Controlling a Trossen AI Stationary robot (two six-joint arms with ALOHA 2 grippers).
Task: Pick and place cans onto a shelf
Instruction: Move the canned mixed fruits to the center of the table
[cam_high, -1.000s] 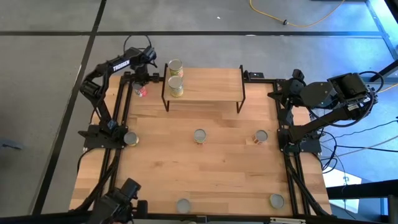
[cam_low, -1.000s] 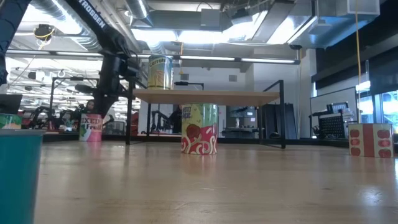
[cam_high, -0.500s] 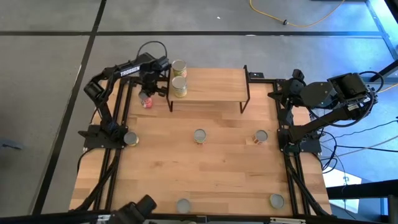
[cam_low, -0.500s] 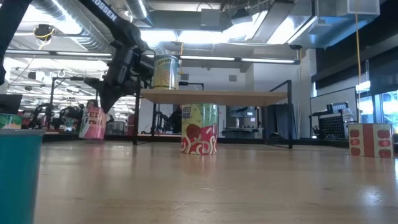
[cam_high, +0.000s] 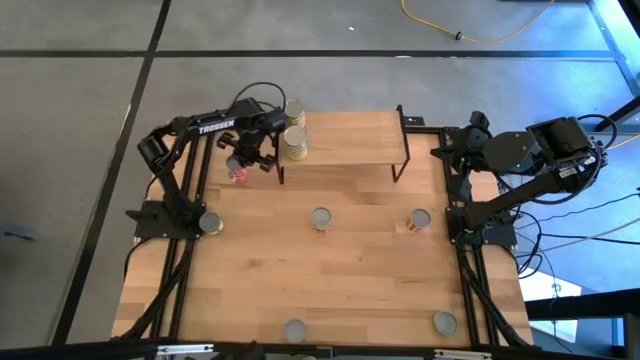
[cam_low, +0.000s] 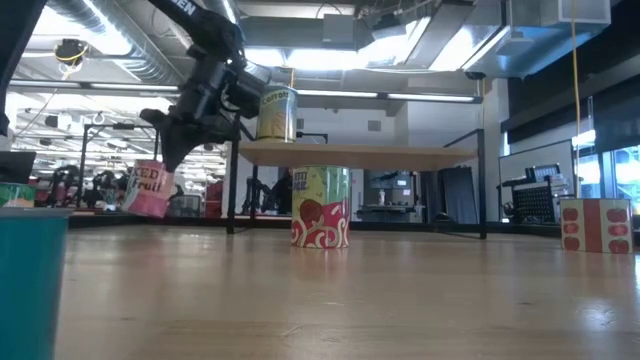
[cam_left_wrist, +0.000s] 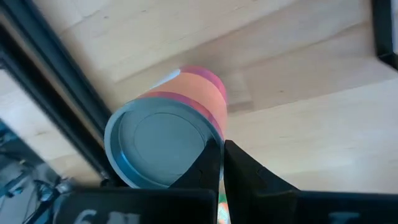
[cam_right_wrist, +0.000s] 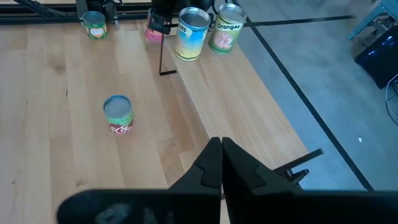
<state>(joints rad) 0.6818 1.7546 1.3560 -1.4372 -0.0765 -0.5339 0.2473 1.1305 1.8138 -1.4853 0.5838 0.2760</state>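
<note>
Meanwhile left hand (cam_high: 243, 163) beside shelf (cam_high: 350, 135) left legs, clamped on tilted pink can (cam_low: 148, 188). Right hand (cam_right_wrist: 221, 158) pinched narrow, empty, off shelf's right end.

Robotics lab: exposed ceiling ducts (cam_low: 130, 50), strip lights (cam_low: 330, 60), equipment benches (cam_low: 60, 190) behind table.

My high view looks straight down; low sits at tabletop level; both share the shelf (cam_high: 340, 135) (cam_low: 360, 155).
</note>
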